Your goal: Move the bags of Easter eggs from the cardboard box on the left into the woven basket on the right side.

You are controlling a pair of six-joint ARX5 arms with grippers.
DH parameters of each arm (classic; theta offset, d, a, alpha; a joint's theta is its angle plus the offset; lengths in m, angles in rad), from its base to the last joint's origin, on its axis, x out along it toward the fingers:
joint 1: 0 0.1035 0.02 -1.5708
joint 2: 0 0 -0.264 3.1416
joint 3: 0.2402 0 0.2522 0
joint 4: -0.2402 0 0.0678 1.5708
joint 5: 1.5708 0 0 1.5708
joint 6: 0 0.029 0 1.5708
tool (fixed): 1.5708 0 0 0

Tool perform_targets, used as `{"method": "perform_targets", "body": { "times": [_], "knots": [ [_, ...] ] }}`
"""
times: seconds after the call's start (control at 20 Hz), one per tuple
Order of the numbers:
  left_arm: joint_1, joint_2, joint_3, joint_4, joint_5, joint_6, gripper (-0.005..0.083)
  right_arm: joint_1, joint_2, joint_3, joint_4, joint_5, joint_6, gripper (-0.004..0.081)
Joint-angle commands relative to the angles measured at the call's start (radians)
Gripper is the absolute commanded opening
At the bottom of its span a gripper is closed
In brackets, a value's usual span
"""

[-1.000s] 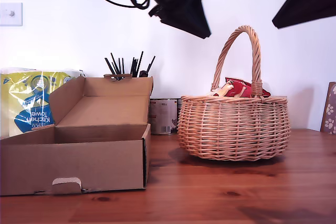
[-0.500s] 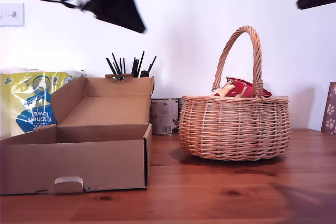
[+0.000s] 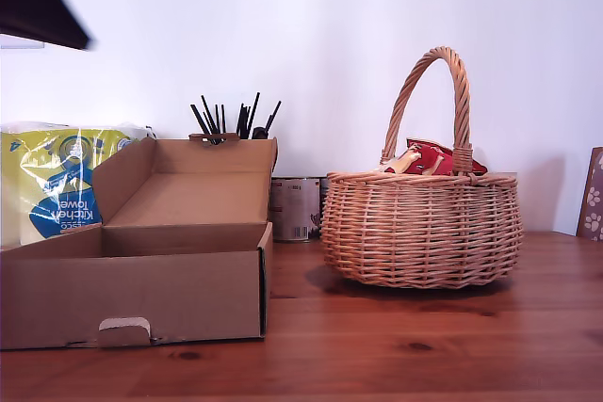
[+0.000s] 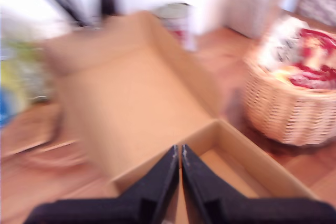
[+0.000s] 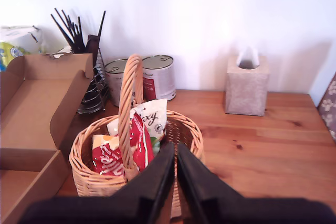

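Observation:
The woven basket [image 3: 419, 233] stands at the exterior view's right with bags of Easter eggs in it: a red one [image 3: 435, 157] and a cream one [image 3: 403, 161] show above the rim. My second gripper [image 5: 176, 145] hangs shut and empty above the basket [image 5: 89, 182], over a red-and-orange bag [image 5: 118, 153] and a cream bag [image 5: 149, 119]. My first gripper [image 4: 180, 148] is shut, empty and blurred above the cardboard box [image 4: 142, 103], whose visible floor is bare. The cardboard box [image 3: 132, 298] sits at the exterior view's left. A dark part of an arm [image 3: 33, 2] shows in the exterior view's top left corner.
A yellow-and-blue kitchen towel pack [image 3: 57, 185] stands behind the box. Two tins [image 3: 294, 206] and a holder of black sticks [image 3: 231, 120] stand by the wall. A tissue box [image 5: 245, 85] sits on the wooden table [image 3: 396, 345] beyond the basket. A patterned thing [image 3: 593, 206] is at the exterior view's right edge.
One dark arm swept from above the basket to the exterior view's top left corner. The other arm left that view at the top right. Box and basket stayed put.

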Motion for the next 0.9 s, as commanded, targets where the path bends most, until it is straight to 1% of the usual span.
{"method": "perform_targets", "body": {
  "times": [0.0, 0.15, 0.25, 0.35, 0.4, 0.55, 0.85],
  "knots": [
    [0.031, -0.092, -0.065, 0.010, 0.002, -0.017, -0.0020, -0.001, -0.022, 0.005, -0.034, -0.001, -0.016, -0.0013],
    [0.062, -0.287, -0.164, -0.037, 0.000, -0.058, -0.0020, 0.000, -0.079, 0.005, -0.105, -0.014, 0.013, -0.0013],
    [0.062, -0.387, -0.183, -0.107, -0.020, -0.068, -0.0020, 0.004, -0.124, 0.005, -0.129, -0.024, 0.035, -0.0013],
    [0.061, -0.453, -0.182, -0.128, -0.020, -0.077, -0.0020, 0.004, -0.151, 0.005, -0.135, -0.061, 0.051, -0.0013],
    [0.061, -0.475, -0.179, -0.129, -0.018, -0.096, -0.0019, 0.004, -0.156, 0.006, -0.144, -0.080, 0.071, -0.0013],
    [0.061, -0.490, -0.176, -0.130, -0.021, -0.106, -0.0019, 0.004, -0.145, 0.006, -0.177, -0.075, 0.071, -0.0013],
    [0.062, -0.461, -0.176, -0.150, -0.019, -0.105, -0.0019, 0.004, -0.120, 0.006, -0.274, -0.073, 0.069, -0.0013]
  ]
}}
